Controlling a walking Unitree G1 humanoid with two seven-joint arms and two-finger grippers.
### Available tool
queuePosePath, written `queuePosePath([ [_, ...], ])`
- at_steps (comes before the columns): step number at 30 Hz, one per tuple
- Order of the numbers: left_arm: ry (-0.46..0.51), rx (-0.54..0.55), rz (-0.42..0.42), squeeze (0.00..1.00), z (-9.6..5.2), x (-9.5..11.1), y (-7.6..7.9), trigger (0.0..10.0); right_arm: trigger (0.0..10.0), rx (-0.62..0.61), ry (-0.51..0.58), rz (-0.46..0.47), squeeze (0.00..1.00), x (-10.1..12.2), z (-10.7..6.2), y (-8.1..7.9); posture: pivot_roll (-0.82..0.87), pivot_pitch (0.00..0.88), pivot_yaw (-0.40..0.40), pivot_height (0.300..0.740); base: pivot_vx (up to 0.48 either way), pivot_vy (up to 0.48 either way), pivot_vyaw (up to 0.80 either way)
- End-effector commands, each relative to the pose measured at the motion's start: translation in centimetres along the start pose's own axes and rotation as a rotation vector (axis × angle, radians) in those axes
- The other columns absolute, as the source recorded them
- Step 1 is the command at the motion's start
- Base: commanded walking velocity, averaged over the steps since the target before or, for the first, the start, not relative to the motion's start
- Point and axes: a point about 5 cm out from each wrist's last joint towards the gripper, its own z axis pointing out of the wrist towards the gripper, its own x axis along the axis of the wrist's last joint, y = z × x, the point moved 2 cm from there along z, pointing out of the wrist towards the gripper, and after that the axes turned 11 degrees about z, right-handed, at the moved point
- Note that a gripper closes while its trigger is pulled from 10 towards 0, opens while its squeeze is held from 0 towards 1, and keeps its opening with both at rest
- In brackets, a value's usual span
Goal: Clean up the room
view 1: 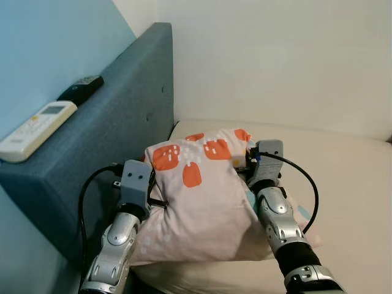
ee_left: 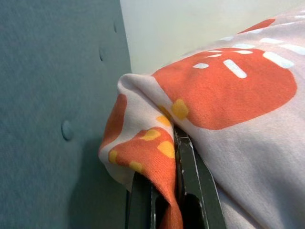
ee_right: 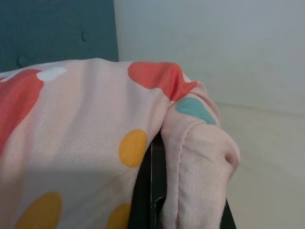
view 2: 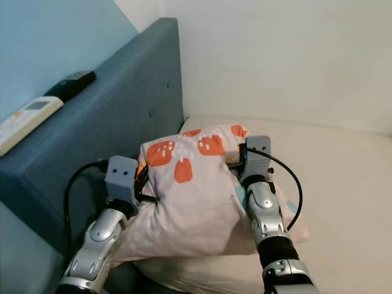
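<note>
A pale pink pillow (view 1: 202, 202) printed with orange, yellow and teal shapes is held up between both arms over the cream mattress (view 1: 349, 202), close to the blue headboard (view 1: 116, 122). My left gripper (ee_left: 164, 191) is shut on the pillow's left edge, fabric pinched between its black fingers (ee_left: 190, 176). On the opposite edge my right gripper (ee_right: 159, 191) is shut on a fold of the pillow (ee_right: 86, 157), and cloth drapes over the fingers (ee_right: 152, 181). The fingertips of both are buried in fabric.
On the headboard's top ledge lie a white air-conditioner remote (view 1: 37, 130) and a black remote (view 1: 81, 89). A white wall (view 1: 275, 61) rises behind the bed. The mattress stretches open to the right.
</note>
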Motion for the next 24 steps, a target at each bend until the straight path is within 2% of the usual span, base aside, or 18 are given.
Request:
queuePosePath([
  [1,0.07,-0.063,0.016,0.0,0.32,1.2,1.23,10.0,10.0,0.044,0.015,-0.005,0.0,-0.05,-0.09,-0.98,-0.05,0.098,-0.004,0.645,0.0,0.0,0.0],
  [9,0.072,-0.088,0.015,0.0,0.32,1.23,1.6,10.0,10.0,0.024,0.007,0.013,0.0,-0.37,-0.34,-0.62,-0.05,0.094,0.002,0.645,0.0,0.0,0.0],
  [16,0.074,-0.102,0.015,0.0,0.38,1.26,1.74,10.0,10.0,0.018,0.006,0.025,0.0,-0.49,-0.5,-0.54,-0.05,0.096,0.004,0.617,0.0,0.0,0.0],
  [24,0.063,-0.111,0.025,0.0,0.36,1.05,1.7,10.0,10.0,0.01,0.004,0.028,0.0,-0.51,-0.53,-0.34,-0.04,0.112,0.009,0.617,0.0,0.0,0.0],
])
